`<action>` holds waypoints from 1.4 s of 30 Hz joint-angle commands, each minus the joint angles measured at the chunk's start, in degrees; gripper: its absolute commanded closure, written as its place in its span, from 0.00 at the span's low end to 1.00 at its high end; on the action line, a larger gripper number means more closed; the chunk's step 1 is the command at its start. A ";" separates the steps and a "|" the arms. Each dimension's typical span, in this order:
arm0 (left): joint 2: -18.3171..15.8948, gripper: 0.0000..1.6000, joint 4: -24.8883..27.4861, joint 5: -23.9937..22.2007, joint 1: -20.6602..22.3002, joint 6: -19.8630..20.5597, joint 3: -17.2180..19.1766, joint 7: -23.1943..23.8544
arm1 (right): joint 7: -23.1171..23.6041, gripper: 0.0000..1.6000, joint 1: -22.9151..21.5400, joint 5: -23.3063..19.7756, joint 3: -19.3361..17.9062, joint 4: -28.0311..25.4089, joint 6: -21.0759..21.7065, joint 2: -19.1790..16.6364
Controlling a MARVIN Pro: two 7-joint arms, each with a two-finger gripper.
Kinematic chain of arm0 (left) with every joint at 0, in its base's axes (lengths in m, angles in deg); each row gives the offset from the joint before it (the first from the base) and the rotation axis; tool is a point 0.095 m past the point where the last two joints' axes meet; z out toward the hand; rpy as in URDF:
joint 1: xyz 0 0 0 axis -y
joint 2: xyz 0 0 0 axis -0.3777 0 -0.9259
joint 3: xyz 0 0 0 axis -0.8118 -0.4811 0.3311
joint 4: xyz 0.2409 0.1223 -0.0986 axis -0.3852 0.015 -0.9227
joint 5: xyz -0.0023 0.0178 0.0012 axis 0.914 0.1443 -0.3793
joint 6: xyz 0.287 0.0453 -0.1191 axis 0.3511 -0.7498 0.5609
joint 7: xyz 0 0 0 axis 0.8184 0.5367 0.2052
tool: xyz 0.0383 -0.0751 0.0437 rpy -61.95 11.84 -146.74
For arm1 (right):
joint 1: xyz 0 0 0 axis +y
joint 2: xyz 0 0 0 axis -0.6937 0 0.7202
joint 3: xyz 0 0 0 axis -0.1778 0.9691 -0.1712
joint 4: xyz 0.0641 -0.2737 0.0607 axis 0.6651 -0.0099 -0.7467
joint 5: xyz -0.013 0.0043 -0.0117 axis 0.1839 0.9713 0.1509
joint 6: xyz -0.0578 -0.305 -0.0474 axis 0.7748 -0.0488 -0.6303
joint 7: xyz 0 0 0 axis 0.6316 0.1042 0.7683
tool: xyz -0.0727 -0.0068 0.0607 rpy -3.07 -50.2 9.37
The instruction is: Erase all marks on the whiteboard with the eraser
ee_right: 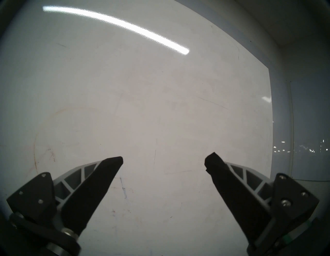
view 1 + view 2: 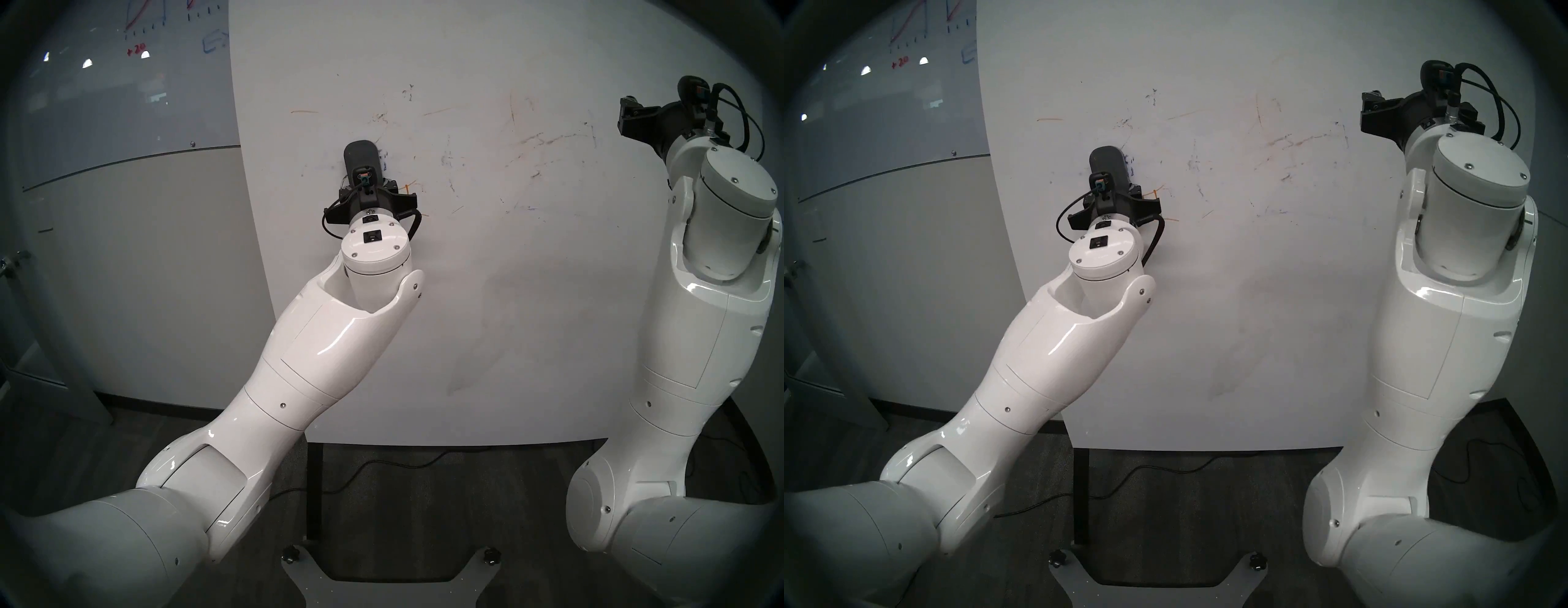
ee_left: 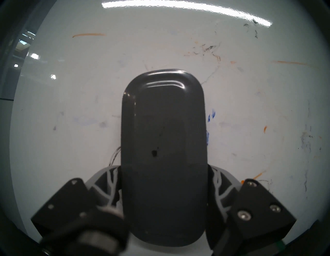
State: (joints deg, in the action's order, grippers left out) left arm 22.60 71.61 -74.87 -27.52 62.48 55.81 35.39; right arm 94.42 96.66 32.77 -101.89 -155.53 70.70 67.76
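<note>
Looking at your scene, largest thing first:

Whiteboard: you face the whiteboard (image 2: 488, 297), a wide matte white panel standing upright on a dark post, filling the far middle and right of both head views.

Glass board: far left of it you have a grey glossy glass board (image 2: 127, 106) with red and blue graph lines and "+20".

Left arm: your left arm (image 2: 297, 339) reaches up from the near left to the whiteboard's left part.

Right arm: your right arm (image 2: 700, 318) stands raised at the right, short of the panel.

Marks: the marks (image 2: 547, 142) lie scattered across the whiteboard's upper middle: broken orange strokes, thin black scribbles, pale reddish smudges. In the left wrist view you see small blue dashes (image 3: 211, 114) just right of the eraser and a short orange stroke (image 3: 88, 34) far upper left of it.

Eraser: the eraser (image 2: 361, 163), a dark grey oblong pad with rounded ends, stands upright with its long axis vertical, against the left part of the whiteboard; whether it presses on the surface you cannot tell. A tiny dark dot sits near its middle.

Left tool: your left tool (image 3: 164, 193) is clenched on the eraser's lower half, one finger on each long side.

Right tool: your right tool (image 1: 163, 160) is released, fingers spread wide and holding nothing, facing the whiteboard's right part.
</note>
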 commanded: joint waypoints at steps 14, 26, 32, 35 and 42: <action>0.24 1.00 -7.80 -0.18 -0.85 -3.99 -0.06 0.12 | -0.17 0.00 -0.57 -0.12 0.19 -0.60 0.25 -0.18; 1.82 1.00 -8.66 -0.81 -3.90 -3.48 -3.08 0.21 | -0.33 0.00 -0.52 -0.30 0.22 -0.57 0.21 -0.28; 2.46 1.00 -9.21 -0.62 -5.22 -3.93 -4.35 -0.39 | -0.41 0.00 -0.51 -0.39 0.24 -0.57 0.22 -0.33; 2.64 1.00 -9.40 -0.98 -5.39 -3.56 -4.57 -0.30 | -0.44 0.00 -0.52 -0.44 0.25 -0.58 0.26 -0.36; 2.89 1.00 -8.91 -1.01 -6.65 -3.98 -4.20 -2.08 | -0.52 0.00 -0.53 -0.54 0.29 -0.60 0.35 -0.43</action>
State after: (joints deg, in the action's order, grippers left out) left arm 25.41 66.05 -73.50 -32.35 57.11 50.52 33.42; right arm 93.88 96.68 32.19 -101.69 -155.54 70.92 67.40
